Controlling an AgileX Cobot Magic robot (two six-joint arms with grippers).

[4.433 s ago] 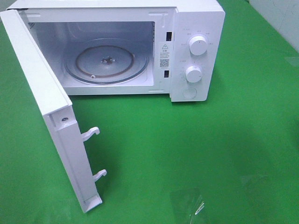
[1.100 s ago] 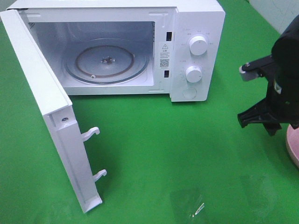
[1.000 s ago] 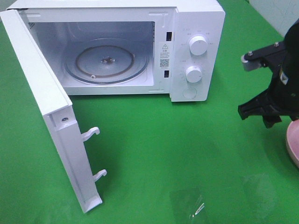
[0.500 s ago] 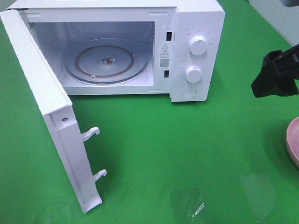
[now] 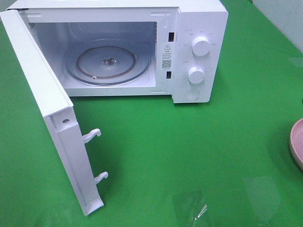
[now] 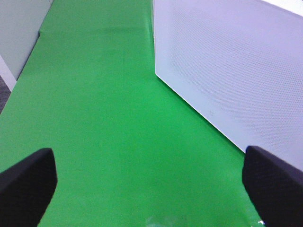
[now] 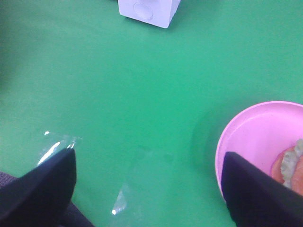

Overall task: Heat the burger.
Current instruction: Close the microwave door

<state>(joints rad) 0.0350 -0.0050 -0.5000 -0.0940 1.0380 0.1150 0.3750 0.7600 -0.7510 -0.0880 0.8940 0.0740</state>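
The burger (image 7: 289, 166) shows only in the right wrist view, as a sliver of orange patty and green lettuce on a round pink plate (image 7: 246, 137). My right gripper (image 7: 147, 189) hovers over the green cloth beside that plate. It is open with nothing between its black fingers (image 7: 40, 187), and one finger overlaps the plate's near rim. My left gripper (image 6: 151, 189) is open and empty over the cloth beside the microwave door's outer face (image 6: 227, 71). Neither gripper appears in the exterior high view, where the plate's rim (image 5: 296, 142) pokes in at the right edge.
A white microwave (image 5: 199, 52) stands at the back. Its door (image 5: 52, 113) is swung wide open to the left and its glass turntable (image 5: 108, 64) is bare. A corner of the microwave (image 7: 149, 8) shows in the right wrist view. Green cloth covers the table, with shiny clear film (image 5: 191, 210) near the front.
The right arm, which stood by the pink plate a second ago, has risen and drawn back off the right edge of the exterior high view. The microwave and plate have not moved.
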